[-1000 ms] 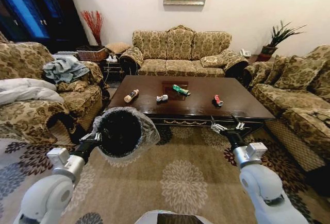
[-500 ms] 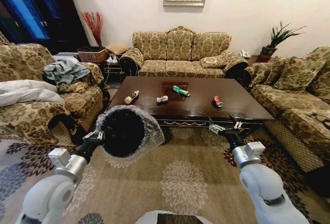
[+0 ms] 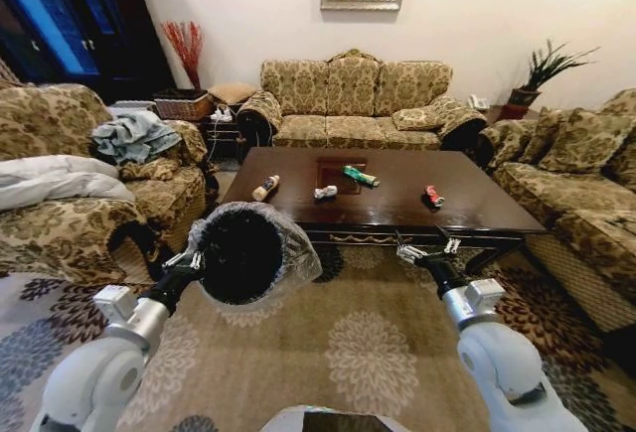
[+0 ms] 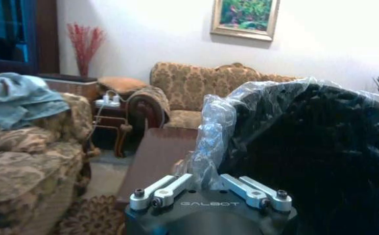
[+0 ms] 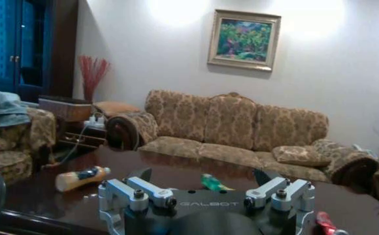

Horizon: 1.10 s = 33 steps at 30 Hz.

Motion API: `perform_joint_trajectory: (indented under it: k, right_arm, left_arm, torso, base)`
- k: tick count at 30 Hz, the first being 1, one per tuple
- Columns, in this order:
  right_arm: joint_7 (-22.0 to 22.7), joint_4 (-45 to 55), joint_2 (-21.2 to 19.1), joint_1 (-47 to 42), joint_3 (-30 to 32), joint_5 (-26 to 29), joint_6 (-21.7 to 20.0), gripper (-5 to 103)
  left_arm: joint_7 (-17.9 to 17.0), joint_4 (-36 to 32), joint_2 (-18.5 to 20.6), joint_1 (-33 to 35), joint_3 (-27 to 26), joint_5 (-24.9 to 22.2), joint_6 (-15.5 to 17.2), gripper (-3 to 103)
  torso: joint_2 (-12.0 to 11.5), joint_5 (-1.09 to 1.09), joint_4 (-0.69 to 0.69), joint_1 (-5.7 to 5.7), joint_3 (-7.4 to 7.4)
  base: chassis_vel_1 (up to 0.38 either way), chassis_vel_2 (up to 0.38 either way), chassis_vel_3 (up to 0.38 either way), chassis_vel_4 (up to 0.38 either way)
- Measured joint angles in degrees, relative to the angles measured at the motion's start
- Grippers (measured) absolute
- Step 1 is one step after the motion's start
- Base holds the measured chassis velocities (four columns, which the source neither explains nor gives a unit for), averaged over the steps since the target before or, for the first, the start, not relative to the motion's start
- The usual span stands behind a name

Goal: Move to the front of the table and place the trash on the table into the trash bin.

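Note:
The dark-brown table [image 3: 397,212] stands ahead on the carpet. On it lie the trash items: a tan-and-white bottle [image 3: 265,188], a grey-white wrapper [image 3: 325,193], a green wrapper [image 3: 361,176] and a red can [image 3: 432,196]. My left gripper [image 3: 189,263] is shut on the rim of the black, bag-lined trash bin [image 3: 241,256], held up short of the table's left front corner with its mouth facing me. My right gripper [image 3: 427,250] is open and empty, just before the table's front edge. The right wrist view shows the bottle [image 5: 80,178], green wrapper [image 5: 214,182] and can [image 5: 323,226].
Patterned sofas surround the table: one on the left [image 3: 60,214] with cloths on it, one behind [image 3: 348,104], one on the right [image 3: 586,194]. A woven basket [image 3: 182,104] sits on a side table at the back left. Patterned carpet [image 3: 358,353] lies between me and the table.
The whole head view has shifted slightly, with the table a little nearer and more to the right, so the camera has moved. Both arms keep their pose, the bin still held.

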Motion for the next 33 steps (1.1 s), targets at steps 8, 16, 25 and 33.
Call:
perform_joint_trajectory:
  k: [8,16,25,33]
  right_arm:
    - [-0.1,-0.8,0.6,0.2,-0.8,-3.9,0.2,100]
    - [-0.3,1.0,0.7,-1.4,1.3,-1.5,-0.8,100]
    - [0.8,1.4,0.6,-1.5,1.3,-0.6,0.0,100]
    - [0.9,1.0,0.7,-1.0,1.2,-0.1,-0.1,100]
  left_arm:
    - [0.9,-0.7,-0.9,1.3,-0.8,1.3,-1.2,2]
    - [1.9,-2.9,-2.2,3.1,-1.1,2.5,-2.5,2]
    - [1.6,-3.7,-3.2,3.4,-0.6,3.2,-2.7,2]
    - [0.8,-4.3,-3.7,3.6,-0.4,3.3,-2.5,2]
  torso:
    - [-0.1,0.02,0.01,-0.06,-0.06]
    - [-0.2,0.07,-0.01,-0.09,-0.11]
    - [-0.2,0.0,0.01,-0.13,-0.14]
    - [-0.3,0.02,-0.01,-0.12,-0.14]
  base:
    - [0.186,0.178,-0.178,-0.165]
    - [0.017,0.006,-0.025,-0.01]
    - [-0.024,0.014,0.021,-0.013]
    - [-0.102,0.118,0.101,-0.106]
